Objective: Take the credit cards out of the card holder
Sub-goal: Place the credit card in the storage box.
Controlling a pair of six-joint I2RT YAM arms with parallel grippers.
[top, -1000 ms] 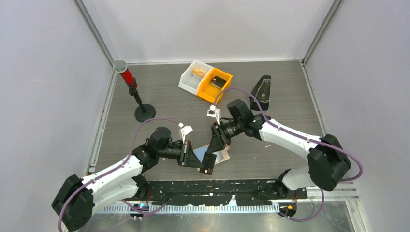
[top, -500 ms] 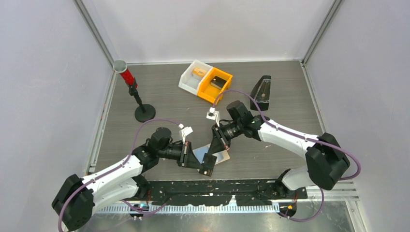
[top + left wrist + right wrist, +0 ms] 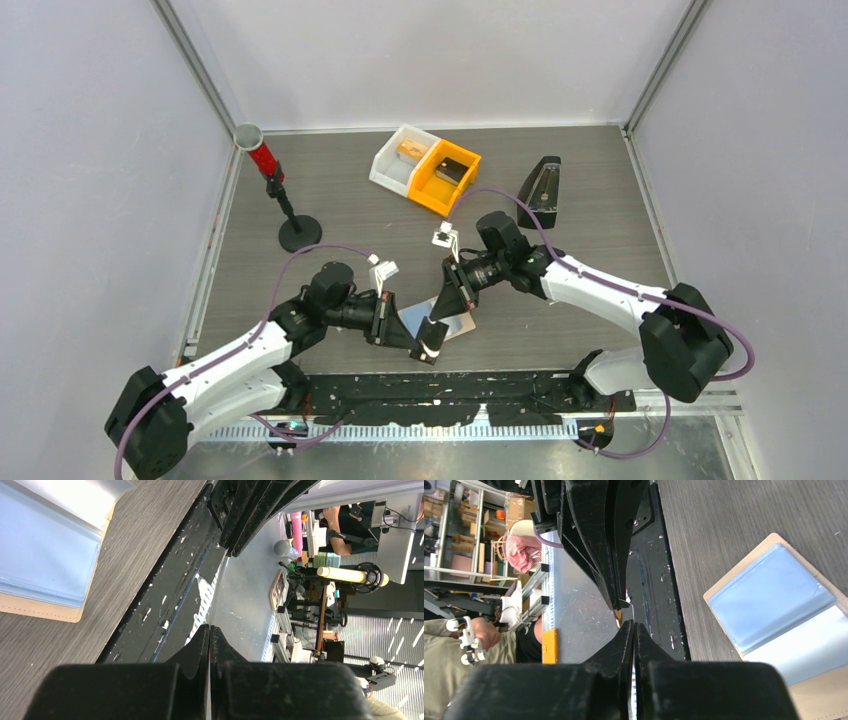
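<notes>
Right jaws have closed near card holder on grey woodgrain table.

The table is dark grey with fine wood grain; the card holder at the left of the left wrist view is tan with a stitched line, around a light blue pocket. In the upper part of the top view stand an orange bin, a white bin, a black wedge case and a red and black stand.
</notes>
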